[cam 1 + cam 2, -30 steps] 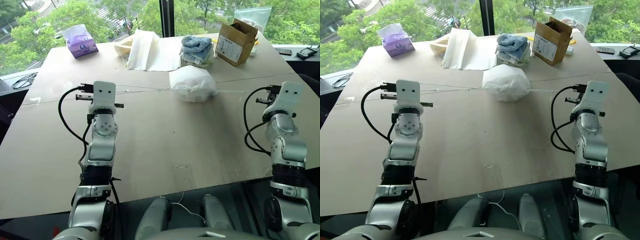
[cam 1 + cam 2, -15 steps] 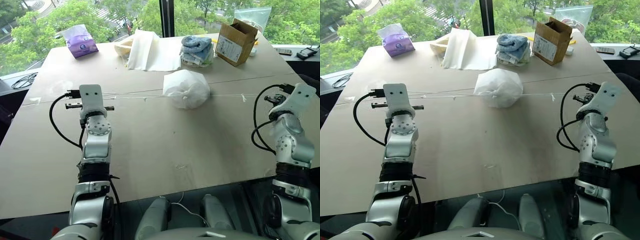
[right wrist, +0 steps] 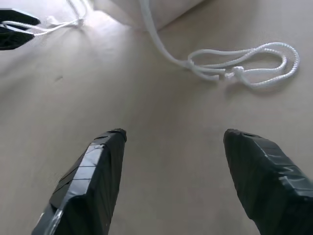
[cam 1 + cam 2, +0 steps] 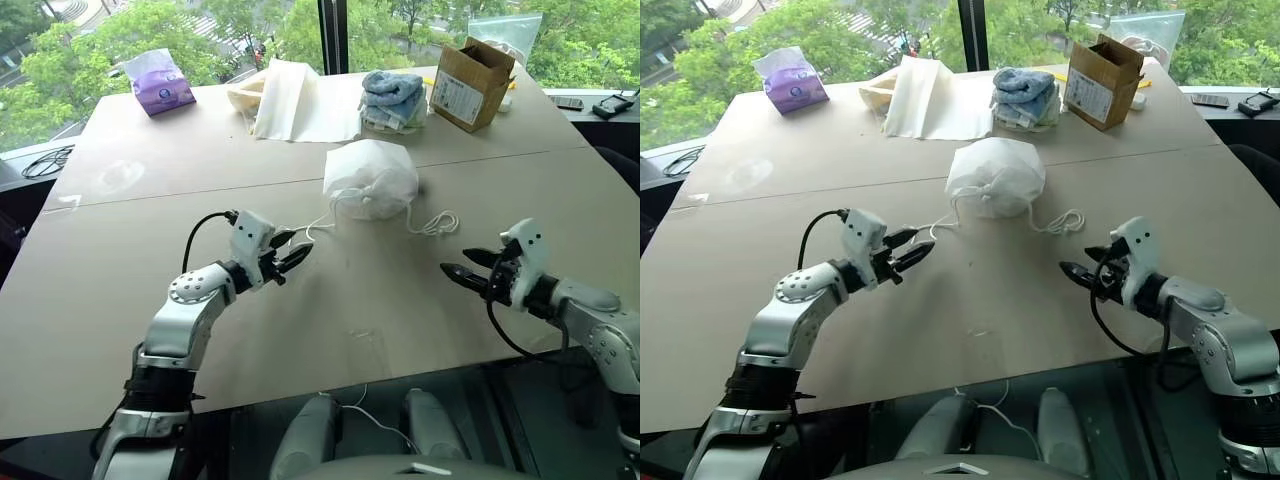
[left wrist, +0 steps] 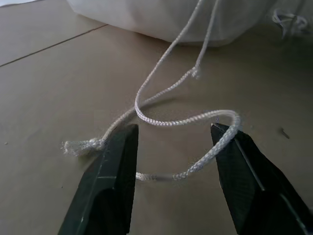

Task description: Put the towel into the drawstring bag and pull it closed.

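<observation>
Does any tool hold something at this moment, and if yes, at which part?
Nothing is held. The left tool is open, with the cord of the drawstring bag lying slack between its fingers. The right tool is open over the bare table.

Setting: an indoor test or lab-type workspace on an upper floor. Evidence: a wide, plain tan board tabletop (image 4: 150,300) butted against large glass windows (image 4: 250,20) overlooking green treetops; an open brown cardboard box (image 4: 470,82), a purple tissue pack (image 4: 160,85) and stacked blue and white towels (image 4: 393,98) staged along the far edge.
</observation>
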Controlling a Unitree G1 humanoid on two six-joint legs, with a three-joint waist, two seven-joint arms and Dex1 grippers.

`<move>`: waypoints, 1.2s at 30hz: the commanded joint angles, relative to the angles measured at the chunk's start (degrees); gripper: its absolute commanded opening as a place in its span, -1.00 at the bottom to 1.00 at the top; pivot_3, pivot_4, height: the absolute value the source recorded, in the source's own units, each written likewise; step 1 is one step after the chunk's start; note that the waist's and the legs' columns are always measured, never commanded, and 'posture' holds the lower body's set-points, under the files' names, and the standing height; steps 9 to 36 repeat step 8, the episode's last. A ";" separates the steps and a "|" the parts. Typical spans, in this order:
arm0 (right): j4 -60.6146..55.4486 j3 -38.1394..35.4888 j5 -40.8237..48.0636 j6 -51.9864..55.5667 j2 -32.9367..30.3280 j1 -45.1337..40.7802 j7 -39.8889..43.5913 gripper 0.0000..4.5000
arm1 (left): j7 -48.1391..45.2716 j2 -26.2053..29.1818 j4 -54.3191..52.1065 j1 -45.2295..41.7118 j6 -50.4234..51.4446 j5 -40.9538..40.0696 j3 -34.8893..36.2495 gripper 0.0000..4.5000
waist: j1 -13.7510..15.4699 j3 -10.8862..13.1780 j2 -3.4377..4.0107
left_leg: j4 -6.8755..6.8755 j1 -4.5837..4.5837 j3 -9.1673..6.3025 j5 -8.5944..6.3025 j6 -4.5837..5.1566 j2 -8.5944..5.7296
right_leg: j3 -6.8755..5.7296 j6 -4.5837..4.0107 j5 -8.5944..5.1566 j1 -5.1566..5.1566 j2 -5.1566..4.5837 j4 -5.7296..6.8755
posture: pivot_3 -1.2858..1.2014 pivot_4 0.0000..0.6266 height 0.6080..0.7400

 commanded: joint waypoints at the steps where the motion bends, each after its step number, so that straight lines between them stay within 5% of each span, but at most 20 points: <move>1: 0.52 -1.27 -2.54 -8.01 -1.96 2.36 5.90 0.56 | -4.57 2.95 -3.16 2.37 0.21 -1.68 1.41 0.09 | 0.13 0.00 -0.01 | 0.00 0.03 0.00 0.00 0.01 -0.01 | 0.00 0.00 0.00 0.04 -0.01 -0.01 | 0.03 -0.52 1.00; 8: 6.29 -3.19 -5.81 -18.31 -2.93 5.43 11.67 0.56 | -8.05 4.82 -5.13 5.98 -1.27 -2.68 2.81 0.09 | 0.55 0.01 -0.03 | 0.02 0.03 -0.05 0.03 -0.05 -0.06 | -0.07 0.01 0.01 0.15 -0.11 -0.21 | 0.03 -0.52 1.00; 36: 6.29 -3.19 -5.81 -18.31 -2.93 5.43 11.67 0.56 | -8.05 4.82 -5.13 5.98 -1.27 -2.68 2.81 0.09 | 0.55 0.01 -0.03 | 0.02 0.03 -0.05 0.03 -0.05 -0.06 | -0.07 0.01 0.01 0.15 -0.11 -0.21 | 0.03 -0.52 1.00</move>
